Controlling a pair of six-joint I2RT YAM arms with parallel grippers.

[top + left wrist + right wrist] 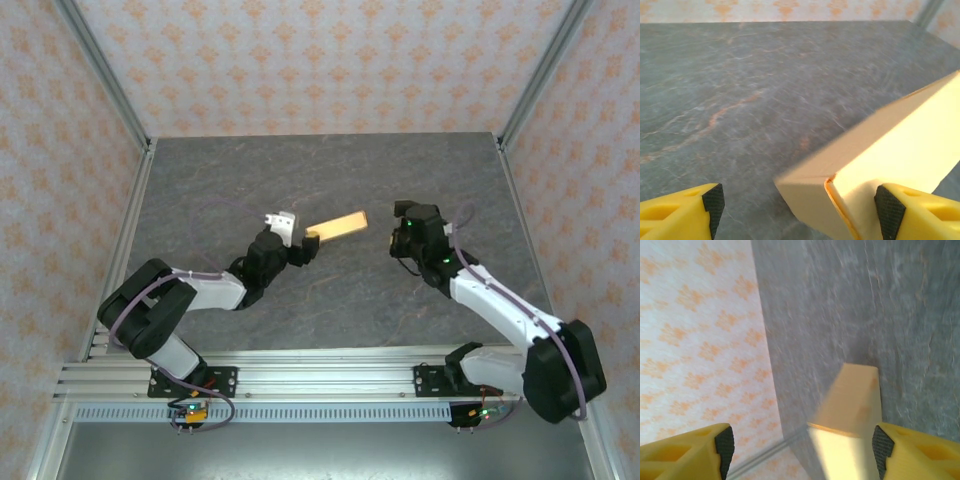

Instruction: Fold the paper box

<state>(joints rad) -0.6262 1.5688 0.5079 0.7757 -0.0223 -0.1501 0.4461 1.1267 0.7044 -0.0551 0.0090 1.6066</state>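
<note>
Over the grey marbled table [300, 180], one paper box [335, 225] sits between two grippers. Both the left gripper [300, 242] and the right gripper [398, 240] stand partly open, clamping nothing.

paper box [900, 145]: smooth matt tan cardboard. bench [740, 90]: grey stone-look, matt, veined. left pincer [799, 206] fingers [670, 217]: smooth yellow plastic, black pads [715, 200].

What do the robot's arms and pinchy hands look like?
The left arm and right arm both have chunky black joints joined by smooth white tubes. A thin purplish cable runs along each, and there are tiny green lights. The ends have bright yellow fingers tipped with black pads.
</note>
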